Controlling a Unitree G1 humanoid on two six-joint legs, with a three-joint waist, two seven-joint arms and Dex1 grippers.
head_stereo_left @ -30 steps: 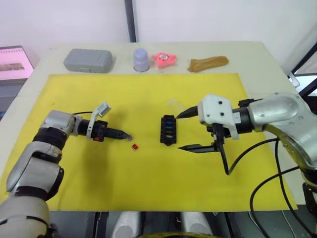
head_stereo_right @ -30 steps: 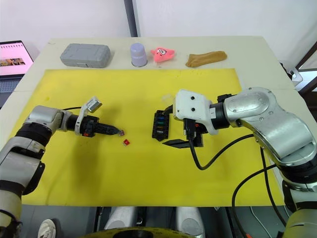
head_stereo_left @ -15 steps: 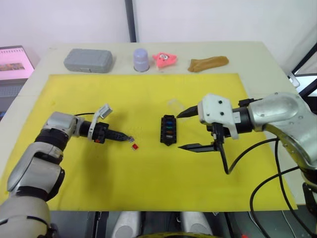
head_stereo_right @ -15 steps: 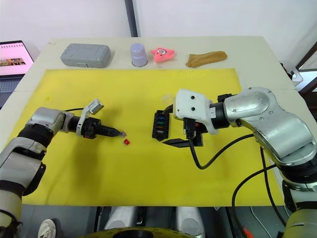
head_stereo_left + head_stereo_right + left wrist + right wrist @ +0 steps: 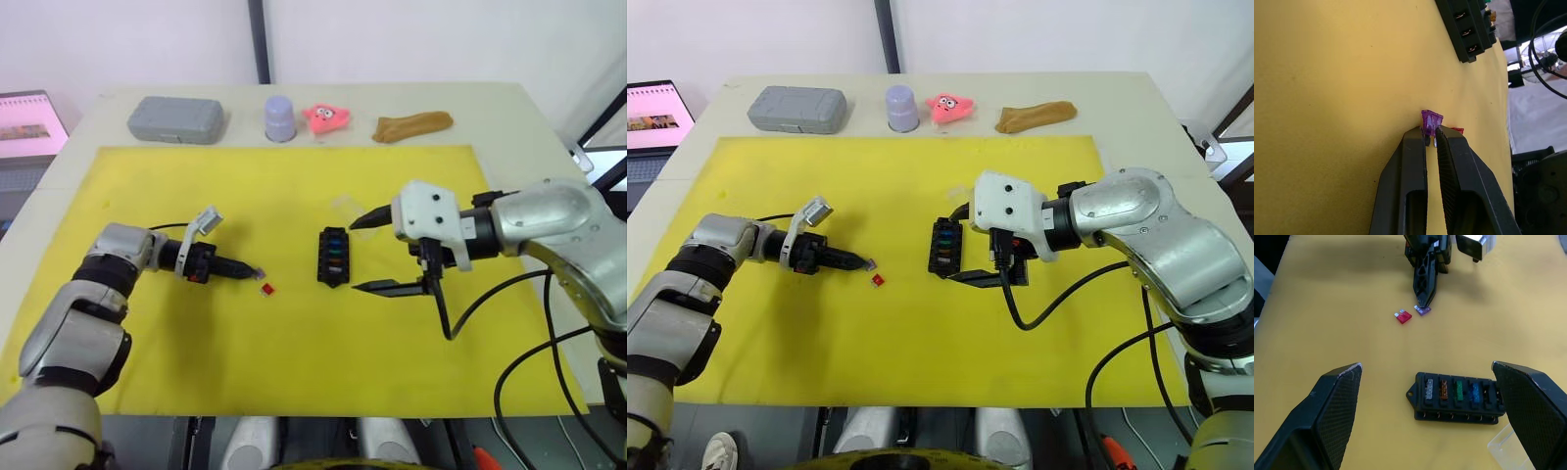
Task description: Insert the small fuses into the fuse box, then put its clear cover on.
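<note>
A yellow mat (image 5: 294, 186) covers the desk (image 5: 490, 108), with the fuse box (image 5: 332, 257) at its middle holding four fuses in a row. Left of the box, the left end effector (image 5: 257, 271) pinches a purple fuse (image 5: 1431, 120) beside a loose red fuse (image 5: 266, 289). The right end effector (image 5: 359, 255) is spread wide just right of the box, the clear cover (image 5: 346, 206) behind it.

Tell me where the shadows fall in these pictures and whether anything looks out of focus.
Left eye view: the left gripper casts a soft dark shadow on the yellow mat just below its arm. Right wrist view: the right gripper's black fingers loom large and soft-edged, while the black slotted fuse box stays sharp. Left wrist view: the tiny purple fuse is crisp.
</note>
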